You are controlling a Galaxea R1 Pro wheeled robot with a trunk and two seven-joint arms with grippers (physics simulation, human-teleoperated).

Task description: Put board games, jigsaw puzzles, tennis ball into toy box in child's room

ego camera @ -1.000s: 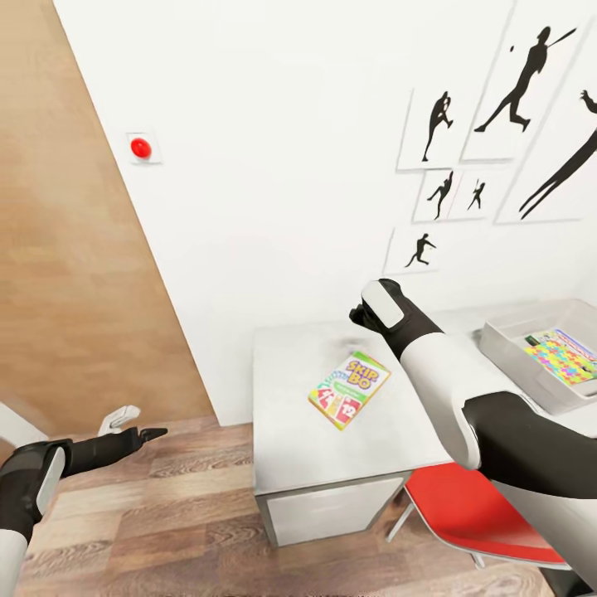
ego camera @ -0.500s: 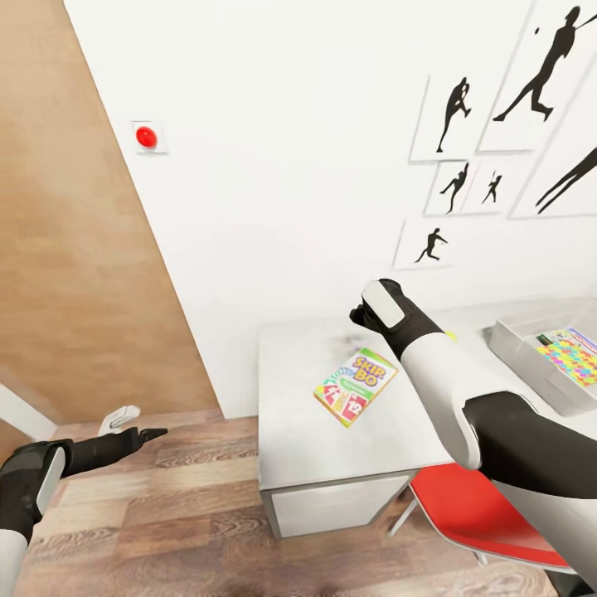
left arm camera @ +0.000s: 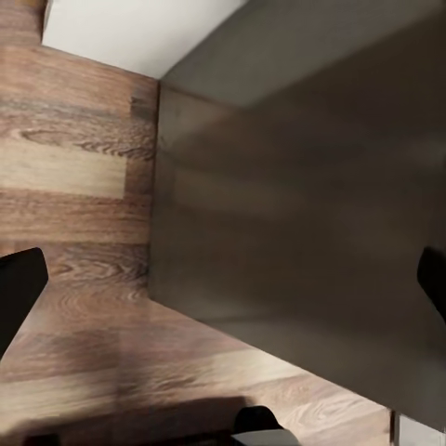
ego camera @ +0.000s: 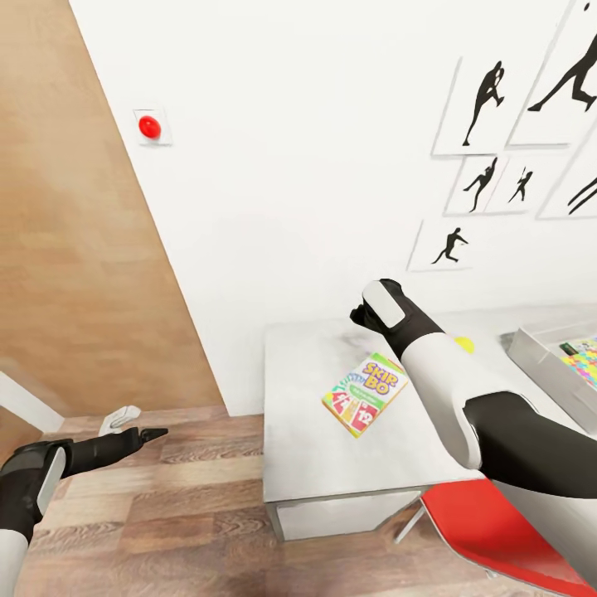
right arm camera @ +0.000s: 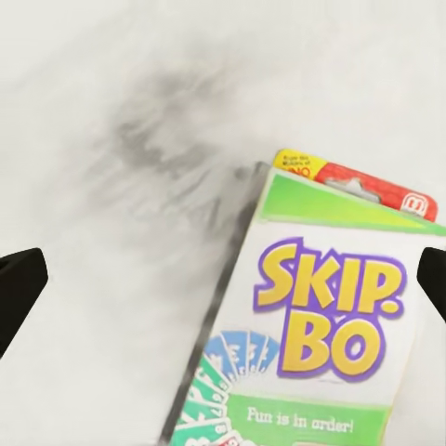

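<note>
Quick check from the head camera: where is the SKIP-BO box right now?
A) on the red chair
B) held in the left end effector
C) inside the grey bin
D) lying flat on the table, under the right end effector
D: the SKIP-BO box lies flat on the table, with the open right end effector above it, not gripping.
</note>
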